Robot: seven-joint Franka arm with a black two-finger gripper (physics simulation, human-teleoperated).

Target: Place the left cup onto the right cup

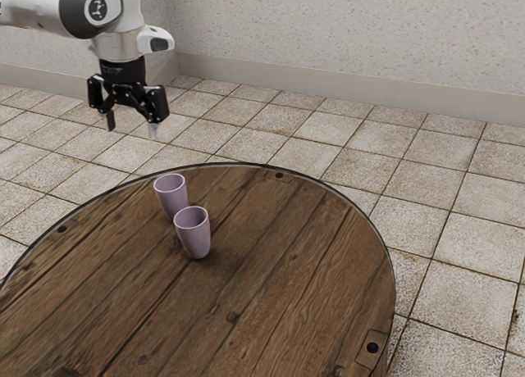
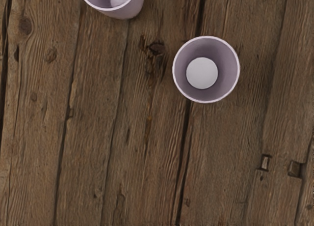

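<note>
Two lilac cups stand upright and close together on a round wooden table. One cup is farther back and toward the exterior view's left. The other cup stands just in front of it, toward the right. My gripper hangs high above the table's back left edge, well up and left of both cups. It is open, with nothing between its fingers. The wrist view looks straight down into one whole cup and part of the second cup on the planks.
The table's wide wooden top stretches to the exterior view's right and front of the cups. Around the table is a tiled floor, with a plaster wall behind.
</note>
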